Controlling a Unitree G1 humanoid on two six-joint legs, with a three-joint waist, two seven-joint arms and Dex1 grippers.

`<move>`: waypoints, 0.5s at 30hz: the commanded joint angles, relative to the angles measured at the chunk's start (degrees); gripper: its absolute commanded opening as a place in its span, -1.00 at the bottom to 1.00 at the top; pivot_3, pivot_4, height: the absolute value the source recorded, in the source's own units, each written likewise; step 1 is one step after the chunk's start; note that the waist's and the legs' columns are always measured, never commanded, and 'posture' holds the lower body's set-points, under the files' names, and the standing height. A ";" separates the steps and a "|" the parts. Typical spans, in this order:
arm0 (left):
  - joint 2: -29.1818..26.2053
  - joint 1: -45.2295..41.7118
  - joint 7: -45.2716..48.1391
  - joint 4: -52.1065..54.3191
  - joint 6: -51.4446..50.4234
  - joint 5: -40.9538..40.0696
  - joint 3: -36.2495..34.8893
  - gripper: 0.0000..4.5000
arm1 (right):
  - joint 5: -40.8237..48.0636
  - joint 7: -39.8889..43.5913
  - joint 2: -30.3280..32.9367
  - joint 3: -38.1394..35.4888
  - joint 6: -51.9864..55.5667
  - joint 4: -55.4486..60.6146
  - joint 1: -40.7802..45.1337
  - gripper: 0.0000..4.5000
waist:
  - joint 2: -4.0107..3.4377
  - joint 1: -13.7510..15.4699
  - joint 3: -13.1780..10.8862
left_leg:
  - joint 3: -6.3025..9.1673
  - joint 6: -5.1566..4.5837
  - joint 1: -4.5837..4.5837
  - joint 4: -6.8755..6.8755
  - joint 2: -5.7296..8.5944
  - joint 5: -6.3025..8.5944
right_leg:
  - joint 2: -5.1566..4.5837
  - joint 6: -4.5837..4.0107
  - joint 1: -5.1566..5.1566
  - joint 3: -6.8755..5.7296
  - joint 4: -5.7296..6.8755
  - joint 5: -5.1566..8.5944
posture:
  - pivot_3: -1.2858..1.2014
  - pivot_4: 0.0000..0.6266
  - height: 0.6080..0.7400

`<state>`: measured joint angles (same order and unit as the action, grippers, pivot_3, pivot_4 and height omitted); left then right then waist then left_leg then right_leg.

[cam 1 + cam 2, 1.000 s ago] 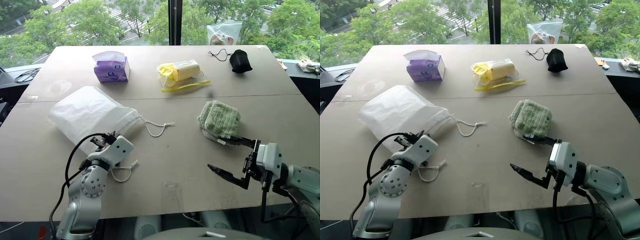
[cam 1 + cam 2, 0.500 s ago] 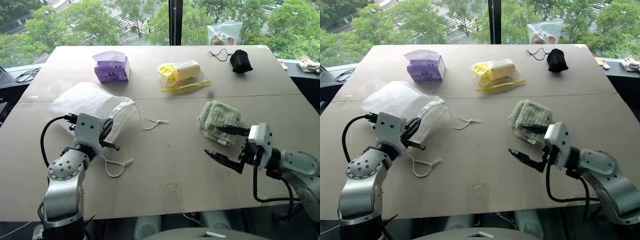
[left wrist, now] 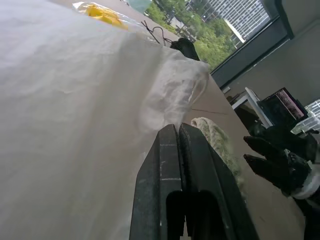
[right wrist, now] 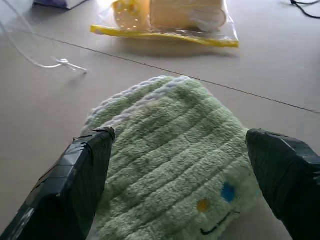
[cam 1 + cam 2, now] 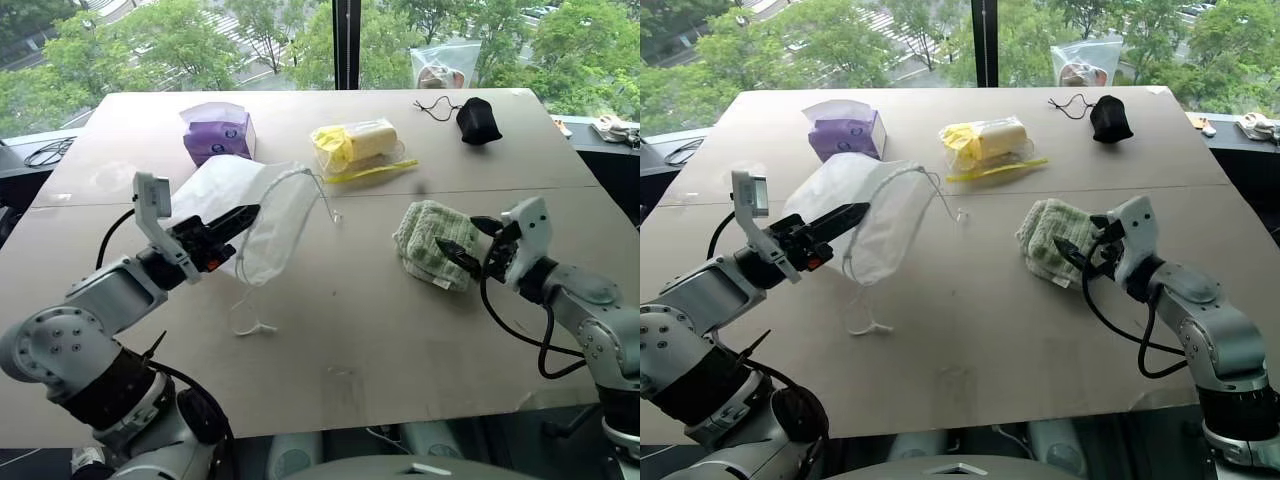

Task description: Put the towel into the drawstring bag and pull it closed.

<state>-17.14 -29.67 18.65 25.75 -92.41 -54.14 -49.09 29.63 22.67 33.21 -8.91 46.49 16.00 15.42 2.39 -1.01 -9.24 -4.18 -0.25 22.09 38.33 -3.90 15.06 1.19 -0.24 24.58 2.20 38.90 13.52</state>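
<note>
The towel (image 4: 172,160) is ribbed, fuzzy green terry; the drawstring bag (image 5: 262,215) thin, semi-translucent white fabric; the desk (image 5: 380,330) matt tan.

Bright daylight from the window (image 5: 300,40) behind; soft shadows on the table (image 5: 350,330); wrist views perhaps slightly blurred.

Bare worktop (image 5: 380,330) lies open between the two arms and along the near edge. The drawstring bag (image 5: 262,215), lifted at the left, blocks the way toward the purple tissue box (image 5: 217,131) behind it. Beyond the towel (image 5: 432,243), the yellow item in clear plastic (image 5: 362,146) and the black pouch (image 5: 477,119) stand well apart, with passable gaps between them.
</note>
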 commanded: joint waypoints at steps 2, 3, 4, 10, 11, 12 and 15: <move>2.40 -3.21 -7.93 0.04 -0.09 -4.91 0.40 -0.99 | 2.27 -1.14 -1.89 -1.17 10.37 -9.53 4.69 1.00 | 0.00 0.18 0.00 | 0.01 0.00 0.03 -0.01 0.09 0.00 | -0.03 -0.04 0.00 -0.01 -0.01 -0.02 | 0.03 -0.52 1.00; 3.00 -3.57 -9.42 -0.16 -0.09 -5.50 0.77 -0.99 | 3.02 -1.25 -3.93 -1.17 11.96 -12.56 6.00 1.00 | 0.00 0.09 0.00 | 0.02 0.00 0.04 -0.02 0.12 0.00 | -0.03 -0.05 0.01 -0.01 -0.03 -0.02 | 0.03 -0.52 1.00; 3.40 -3.86 -10.77 -0.46 -0.09 -6.11 1.02 -0.99 | 3.07 -1.20 -5.38 -0.88 12.78 -14.77 6.88 1.00 | 0.00 -0.15 0.00 | 0.02 0.00 0.03 -0.03 0.12 0.00 | -0.03 -0.05 0.01 0.02 -0.02 -0.02 | 0.03 -0.52 1.00; 5.12 -5.76 -16.74 -3.04 -0.09 -8.47 2.99 -1.00 | -1.54 3.33 -8.35 7.42 9.59 -18.34 5.78 0.76 | 0.52 -1.66 0.33 | 0.14 0.00 -0.34 -0.04 0.11 0.01 | -0.07 0.16 -0.26 0.19 0.00 0.07 | 0.03 -0.52 1.00; 5.40 -5.58 -17.39 -3.19 -0.09 -8.69 3.42 -1.00 | -2.80 4.52 -8.03 9.01 7.80 -18.02 5.25 0.58 | 0.63 -1.73 0.41 | 0.15 0.00 -0.42 -0.05 0.09 0.01 | -0.05 0.18 -0.34 0.18 -0.01 0.08 | 0.03 -0.52 1.00; 5.55 -5.10 -17.87 -3.16 -0.09 -8.42 4.15 -1.00 | -4.16 5.89 -7.87 10.51 5.20 -17.58 4.70 0.44 | 0.66 -1.79 0.43 | 0.15 0.00 -0.44 -0.06 0.03 0.01 | 0.00 0.18 -0.35 0.19 -0.01 0.08 | 0.03 -0.52 1.00; 6.68 -3.84 -18.85 -3.27 -0.03 -7.38 4.89 -1.00 | -2.13 7.73 -10.53 9.41 3.74 -15.80 4.67 -0.11 | 0.70 -1.95 0.47 | 0.14 0.01 -0.46 -0.07 -0.07 0.01 | 0.08 0.18 -0.35 0.19 -0.01 0.08 | 0.03 -0.52 1.00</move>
<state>-10.76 -33.93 0.21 21.80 -92.41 -61.17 -44.88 25.55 27.27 24.89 -3.74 49.00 0.27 21.68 3.09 -2.96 -8.77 -4.06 -0.24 21.62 38.25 -3.98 15.06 1.28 -0.06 24.24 2.40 38.91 13.60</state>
